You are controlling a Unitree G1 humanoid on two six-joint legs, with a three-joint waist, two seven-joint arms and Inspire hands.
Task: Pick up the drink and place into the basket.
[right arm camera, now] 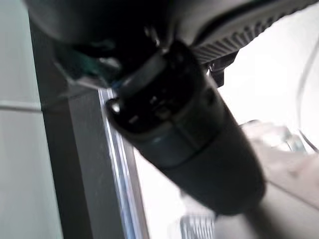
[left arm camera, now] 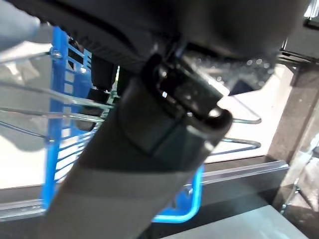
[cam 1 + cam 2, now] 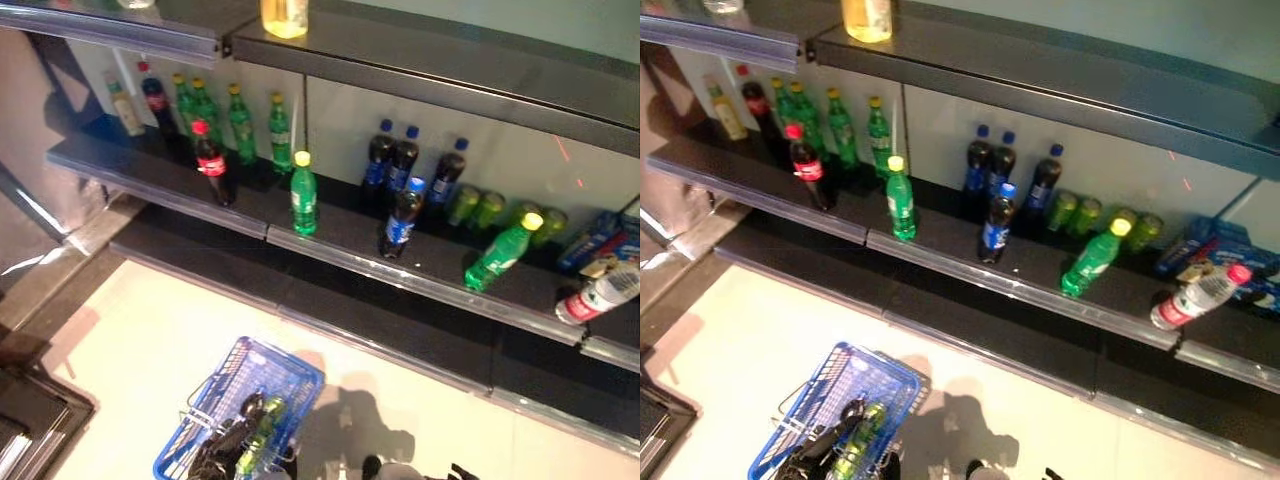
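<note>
No lettering or number can be read on the bottles' (image 3: 303,194) labels, the shelf (image 3: 420,275) edge strips or the basket (image 3: 295,385).

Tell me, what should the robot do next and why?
Probably lift the right hand toward the shelf for another drink, perhaps a green bottle near the front edge. The blue basket, carried by the left hand, already holds a bottle, and the right hand hangs low.

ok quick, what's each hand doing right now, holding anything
Left hand: down at the blue basket on its handle; cannot tell whether the fingers are shut.
Right hand: only its dark bulk shows; cannot tell.
</note>
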